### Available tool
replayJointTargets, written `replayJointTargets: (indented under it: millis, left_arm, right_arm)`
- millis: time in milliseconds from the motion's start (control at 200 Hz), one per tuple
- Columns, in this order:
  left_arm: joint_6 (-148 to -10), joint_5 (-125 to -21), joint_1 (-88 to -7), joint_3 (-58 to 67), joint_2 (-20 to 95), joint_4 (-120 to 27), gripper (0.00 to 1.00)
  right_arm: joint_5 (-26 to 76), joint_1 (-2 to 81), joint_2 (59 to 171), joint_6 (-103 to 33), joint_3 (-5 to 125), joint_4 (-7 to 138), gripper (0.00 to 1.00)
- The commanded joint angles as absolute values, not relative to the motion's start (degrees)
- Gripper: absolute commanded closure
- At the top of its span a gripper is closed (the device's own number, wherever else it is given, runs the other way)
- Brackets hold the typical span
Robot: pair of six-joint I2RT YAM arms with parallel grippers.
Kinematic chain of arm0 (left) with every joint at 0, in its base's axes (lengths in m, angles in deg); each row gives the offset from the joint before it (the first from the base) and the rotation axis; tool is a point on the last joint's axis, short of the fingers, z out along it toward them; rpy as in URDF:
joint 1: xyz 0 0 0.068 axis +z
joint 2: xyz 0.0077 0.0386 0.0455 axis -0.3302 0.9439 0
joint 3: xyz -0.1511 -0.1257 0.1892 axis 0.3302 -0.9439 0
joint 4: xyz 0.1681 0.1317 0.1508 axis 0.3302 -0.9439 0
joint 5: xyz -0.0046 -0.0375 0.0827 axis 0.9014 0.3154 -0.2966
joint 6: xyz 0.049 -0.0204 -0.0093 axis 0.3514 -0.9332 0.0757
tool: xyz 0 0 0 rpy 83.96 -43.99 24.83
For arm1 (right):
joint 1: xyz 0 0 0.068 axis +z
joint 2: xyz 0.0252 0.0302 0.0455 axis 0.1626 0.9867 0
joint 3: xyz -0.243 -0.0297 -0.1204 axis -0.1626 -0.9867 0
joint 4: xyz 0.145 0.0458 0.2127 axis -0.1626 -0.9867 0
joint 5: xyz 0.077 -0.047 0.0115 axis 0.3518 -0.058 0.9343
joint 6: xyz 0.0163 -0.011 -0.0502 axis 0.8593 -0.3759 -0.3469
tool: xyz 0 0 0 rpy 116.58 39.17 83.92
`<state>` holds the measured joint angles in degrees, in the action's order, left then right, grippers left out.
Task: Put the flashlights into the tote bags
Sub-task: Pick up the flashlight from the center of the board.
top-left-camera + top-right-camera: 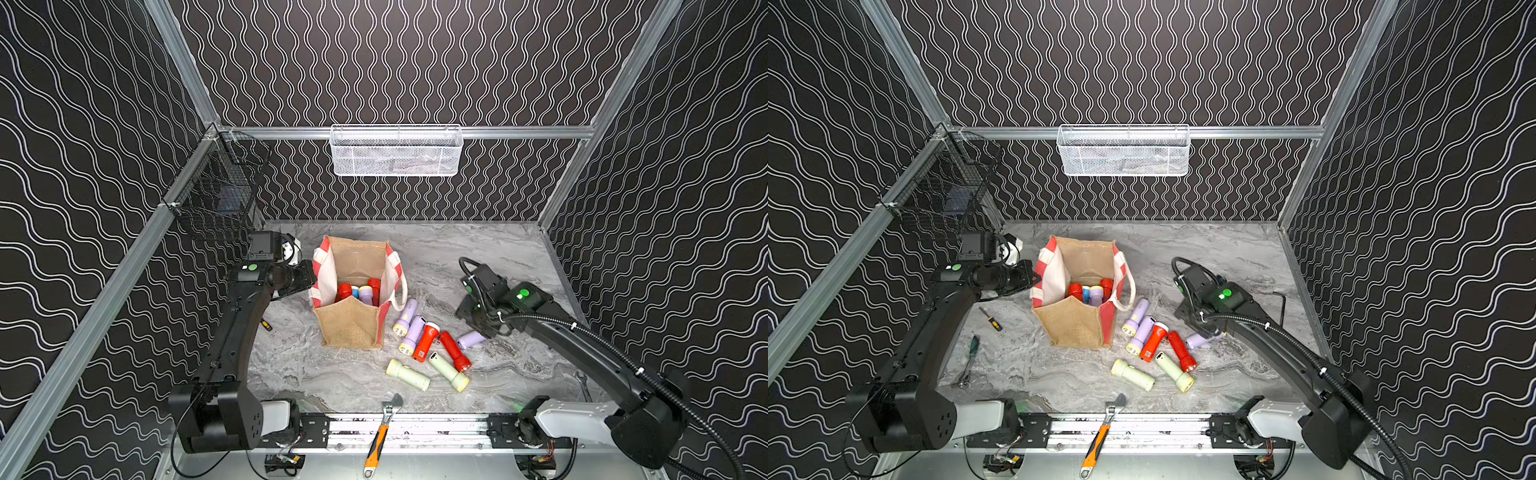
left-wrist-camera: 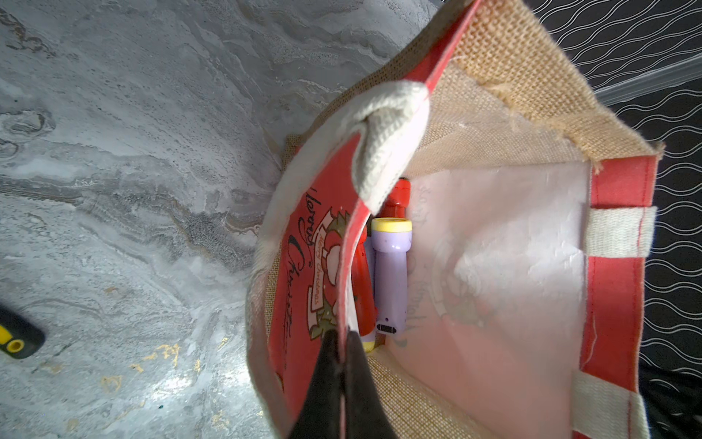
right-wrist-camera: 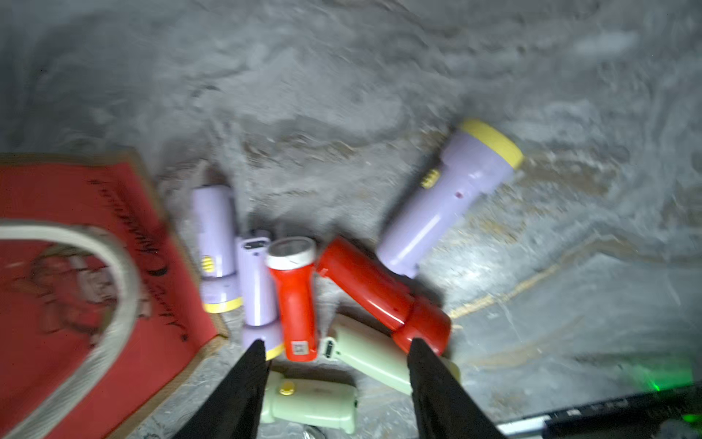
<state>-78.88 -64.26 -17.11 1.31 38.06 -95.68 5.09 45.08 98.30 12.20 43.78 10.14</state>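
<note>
- Tabletop (image 1: 478, 257): grey marbled surface, walled in by black wavy-patterned panels.
- White mesh basket (image 1: 397, 151): hangs on the rear rail. Black wire basket (image 1: 216, 195): hangs on the left rail, above the left arm's wrist.
- Tote bag (image 1: 351, 328): stands upright left of centre, mouth open. One white rope handle (image 1: 401, 291) droops over its right side, toward the loose heap.
- Left end effector (image 2: 341, 336): clenched on the Tote bag's left wall at the rim, one finger inside and one outside, fabric pinched between them.
- Right end effector (image 3: 336, 347): released, jaws apart, nothing between them. It hovers over the loose heap. In both top views its arm hides the jaws and covers one end of a lilac flashlight (image 1: 471, 339).
- Orange-handled wrench (image 1: 380, 436): lies across the front rail, head at the tabletop edge.
- Bagged flashlights (image 1: 365, 295): four lie flat at the bottom of the bag, two red, one blue, one lilac.
- Loose flashlights (image 1: 426, 343): seven lie on the tabletop right of the bag, three lilac, two red, two pale green. The nearest lilac one is just beside the bag's base.
- Small tools: a black-and-yellow screwdriver (image 1: 992, 320) and a green-handled tool (image 1: 971, 357) lie left of the bag, by the left arm. A silver spanner (image 1: 582, 384) lies by the right arm.
</note>
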Motion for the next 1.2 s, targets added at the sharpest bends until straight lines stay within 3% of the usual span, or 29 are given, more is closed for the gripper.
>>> replayJointTargets:
  millis: [0,310,1196]
  left_arm:
    - [-78.0,-64.3,-17.2,1.3,38.0,-94.6,0.95]
    - [-78.0,-64.5,-17.3,1.1,38.7,-94.5,0.95]
    - [-77.6,-64.3,-17.3,1.4,40.5,-94.7,0.95]
  right_arm:
    - [8.8,42.6,97.1,17.0,37.4,15.0,0.4]
    - [12.4,40.0,105.7,13.1,35.1,18.9,0.41]
    - [16.1,35.7,115.3,12.4,31.9,25.6,0.48]
